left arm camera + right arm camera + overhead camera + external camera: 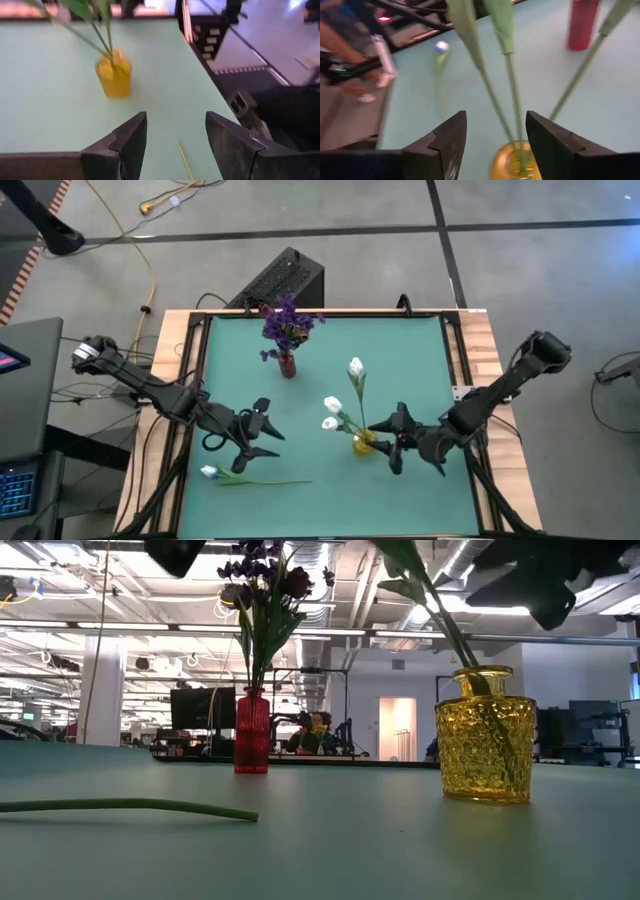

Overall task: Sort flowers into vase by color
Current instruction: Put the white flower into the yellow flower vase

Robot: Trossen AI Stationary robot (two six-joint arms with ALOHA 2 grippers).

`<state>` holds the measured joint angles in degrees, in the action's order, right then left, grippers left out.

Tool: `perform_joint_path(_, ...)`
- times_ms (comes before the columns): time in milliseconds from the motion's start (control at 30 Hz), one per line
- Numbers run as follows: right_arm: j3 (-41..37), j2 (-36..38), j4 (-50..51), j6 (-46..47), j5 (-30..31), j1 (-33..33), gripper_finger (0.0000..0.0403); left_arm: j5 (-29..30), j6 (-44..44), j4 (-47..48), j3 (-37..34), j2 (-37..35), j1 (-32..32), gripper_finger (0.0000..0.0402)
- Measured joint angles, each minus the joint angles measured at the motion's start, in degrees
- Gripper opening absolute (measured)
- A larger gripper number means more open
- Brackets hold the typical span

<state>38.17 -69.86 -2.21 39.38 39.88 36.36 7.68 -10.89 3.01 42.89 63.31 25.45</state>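
Bare green mat (420, 370) between red vase (287, 365) and table's far edge.

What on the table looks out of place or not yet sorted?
One white flower lies flat on the green mat near the left claw, outside any vase. The other white flowers stand in the yellow vase; the purple ones in the red vase.

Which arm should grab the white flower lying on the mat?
Left, probably. The left gripper is open just beside the loose flower, while the right gripper is by the yellow vase, farther away.
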Motion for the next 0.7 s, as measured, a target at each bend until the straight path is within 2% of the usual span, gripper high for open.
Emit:
perform_joint_path(233, 0.0, 3.95, 0.01, 4.55, -12.16, 0.21, 0.0236, -2.0, -8.12, 6.22, -0.58, 2.93, 4.97, 0.019)
perform_joint_path(400, 0.0, 1.93, -1.35, 6.46, -12.85, 3.35, 0.0233, -1.97, -12.12, 6.65, -1.21, 10.46, 9.86, 0.019)
perform_joint_path(700, 0.16, -6.75, -13.67, 7.32, -12.86, 9.86, 0.0232, -1.78, -16.77, 6.81, -1.22, 23.69, 13.4, 0.019)
